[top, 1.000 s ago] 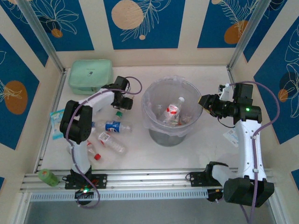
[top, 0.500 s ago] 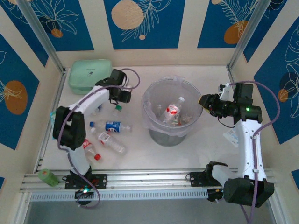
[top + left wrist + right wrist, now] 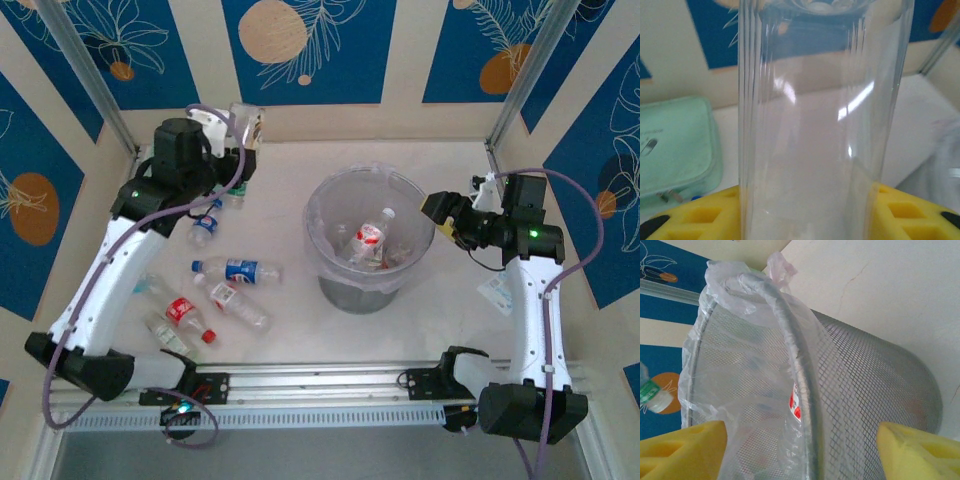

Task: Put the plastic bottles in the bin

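Clamping a clear bottle (image 3: 815,125), the left end effector (image 3: 236,150) hangs over the tabletop's (image 3: 290,330) far-left corner; loose bottles (image 3: 238,270) lie left of the bin (image 3: 311,215), while the right end effector (image 3: 447,217) gapes empty beside its right rim.

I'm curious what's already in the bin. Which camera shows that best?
Top external: it looks down into the bin, bottles lying inside. Right wrist sees its mesh wall and bagged rim from the side.

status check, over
left gripper shut on clear bottle, raised. right gripper open beside bin. more bottles on table. bin mouth unobstructed.
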`<state>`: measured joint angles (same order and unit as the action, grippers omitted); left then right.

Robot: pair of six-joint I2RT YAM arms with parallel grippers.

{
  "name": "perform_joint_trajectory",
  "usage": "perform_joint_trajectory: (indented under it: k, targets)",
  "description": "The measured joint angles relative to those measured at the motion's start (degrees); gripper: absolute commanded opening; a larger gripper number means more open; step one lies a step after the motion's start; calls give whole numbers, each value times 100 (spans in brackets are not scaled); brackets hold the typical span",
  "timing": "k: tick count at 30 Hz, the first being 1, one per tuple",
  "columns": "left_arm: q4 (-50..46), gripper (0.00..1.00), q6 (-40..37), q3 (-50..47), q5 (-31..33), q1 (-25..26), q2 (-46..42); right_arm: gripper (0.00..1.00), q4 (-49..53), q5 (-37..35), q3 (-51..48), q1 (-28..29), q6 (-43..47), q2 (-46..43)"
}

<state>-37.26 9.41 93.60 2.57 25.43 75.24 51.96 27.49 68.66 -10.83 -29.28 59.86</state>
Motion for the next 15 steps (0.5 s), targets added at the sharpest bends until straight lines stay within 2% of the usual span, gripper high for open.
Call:
perform_joint_trajectory:
  k: [5,8,15]
  targets:
    - [-52,18,-37,728,66,1056,120,83,9,-48,0,0,-11,0]
    - [-66,0,-107,1263,90,1690,468,85,46,-74,0,2,-9,0]
    - [-138,0,-227,1969,59,2479,1366,92,175,-199,13,22,24,-7]
